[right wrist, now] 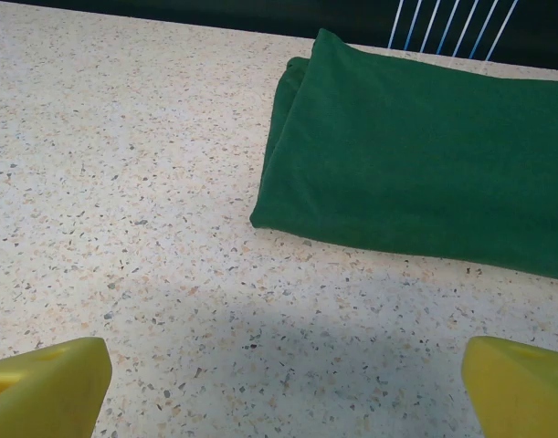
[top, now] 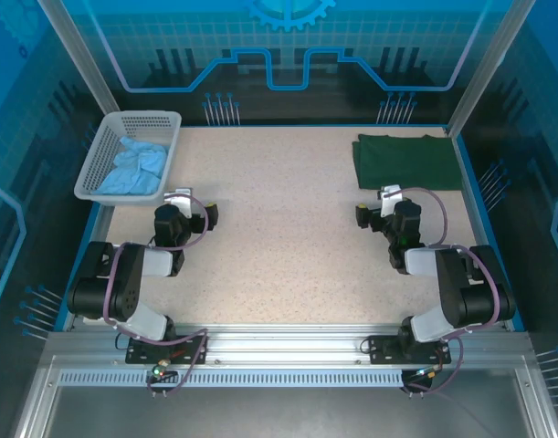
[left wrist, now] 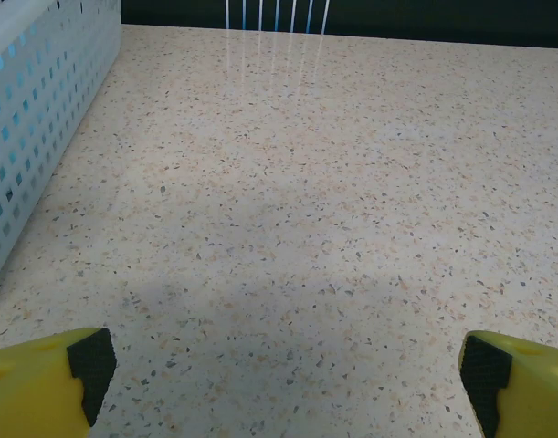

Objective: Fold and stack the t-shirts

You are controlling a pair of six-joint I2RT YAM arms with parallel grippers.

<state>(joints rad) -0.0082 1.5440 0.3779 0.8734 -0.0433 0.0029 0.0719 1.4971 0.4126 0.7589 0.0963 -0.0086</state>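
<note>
The dark green t-shirt [top: 406, 161] lies folded flat at the table's far right; the right wrist view shows the green t-shirt [right wrist: 425, 164] just ahead of the fingers. Crumpled inside the white mesh basket [top: 103, 146] at the far left is the light blue t-shirt [top: 137, 168]. My left gripper [top: 189, 203] hovers open over bare tabletop, right of the basket's near end. My right gripper [top: 377, 203] is open too, a short way in front of the green shirt's near edge. Nothing sits between either pair of yellow fingers [left wrist: 50, 379], [right wrist: 46, 388].
The basket's wall [left wrist: 32, 100] rises close on the left in the left wrist view. A speckled beige tabletop [top: 288, 237] stretches between the arms. Blue-lit enclosure walls and metal posts ring the table.
</note>
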